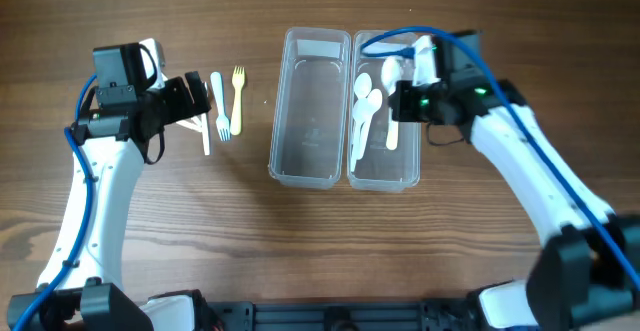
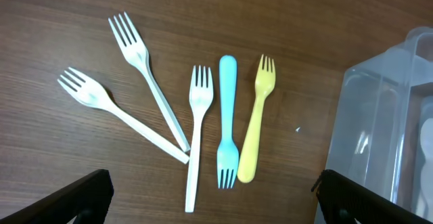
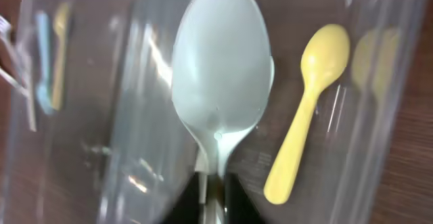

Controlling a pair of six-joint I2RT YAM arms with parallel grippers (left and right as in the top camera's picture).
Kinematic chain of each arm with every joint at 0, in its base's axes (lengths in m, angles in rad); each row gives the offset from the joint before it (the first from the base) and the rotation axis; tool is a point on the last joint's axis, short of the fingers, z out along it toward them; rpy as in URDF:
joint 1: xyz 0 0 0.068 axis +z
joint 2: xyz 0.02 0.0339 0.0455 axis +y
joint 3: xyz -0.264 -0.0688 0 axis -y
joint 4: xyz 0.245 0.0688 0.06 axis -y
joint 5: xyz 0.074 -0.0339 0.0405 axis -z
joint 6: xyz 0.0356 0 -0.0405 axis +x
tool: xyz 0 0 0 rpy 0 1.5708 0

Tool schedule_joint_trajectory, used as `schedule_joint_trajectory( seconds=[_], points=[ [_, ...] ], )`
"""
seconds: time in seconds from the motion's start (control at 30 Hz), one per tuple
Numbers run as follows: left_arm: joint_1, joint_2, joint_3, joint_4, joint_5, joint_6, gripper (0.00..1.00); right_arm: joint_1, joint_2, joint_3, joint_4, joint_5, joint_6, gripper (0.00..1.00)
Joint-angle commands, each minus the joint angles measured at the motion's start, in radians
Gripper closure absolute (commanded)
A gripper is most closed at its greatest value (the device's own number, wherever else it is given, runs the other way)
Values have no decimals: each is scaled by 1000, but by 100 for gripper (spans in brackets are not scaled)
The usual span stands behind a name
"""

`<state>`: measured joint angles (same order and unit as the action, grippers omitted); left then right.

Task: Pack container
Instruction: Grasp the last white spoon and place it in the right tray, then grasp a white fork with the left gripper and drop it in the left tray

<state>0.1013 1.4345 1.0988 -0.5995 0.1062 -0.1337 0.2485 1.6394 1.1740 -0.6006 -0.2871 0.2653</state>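
Two clear plastic containers stand side by side: the left container holds nothing, the right container holds several white spoons. My right gripper is shut on the handle of a white spoon over the right container, where a yellow spoon lies. My left gripper is open above a row of forks: three white forks, a blue fork and a yellow fork lying on the wooden table.
The left container's corner shows at the right edge of the left wrist view. A blue cable runs along the right arm. Bare wooden table lies in front of the containers.
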Motion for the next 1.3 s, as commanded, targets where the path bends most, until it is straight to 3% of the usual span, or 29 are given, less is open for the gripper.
schedule_joint_trajectory(
  seconds=[0.0,0.07,0.17,0.3,0.4,0.53,0.7,0.8,0.93,1.27],
  points=[
    [3,2,17,3,100,-10,0,16,66,2,21,19,-26,61],
    [3,2,17,11,178,-10,0,10,28,42,85,-34,-29,37],
    [4,0,19,128,164,-38,0,-42,-56,175,72,62,-26,17],
    [2,2,52,83,-21,-189,4,-274,-92,180,-10,130,25,8],
    [2,18,67,-23,-167,-222,9,-433,-69,160,-78,130,10,6],
    [2,92,84,-68,-166,-220,13,-512,-27,157,-119,130,-3,6],
    [1,277,91,-124,-81,-50,18,-510,-6,157,-120,131,-4,6],
    [-12,345,91,-94,-62,53,27,-510,-6,157,-119,131,-4,6],
    [-60,367,91,59,-63,160,42,-510,-6,157,-119,130,-4,7],
    [-91,468,91,178,-125,209,40,-510,-6,157,-146,131,-4,8]
  ],
)
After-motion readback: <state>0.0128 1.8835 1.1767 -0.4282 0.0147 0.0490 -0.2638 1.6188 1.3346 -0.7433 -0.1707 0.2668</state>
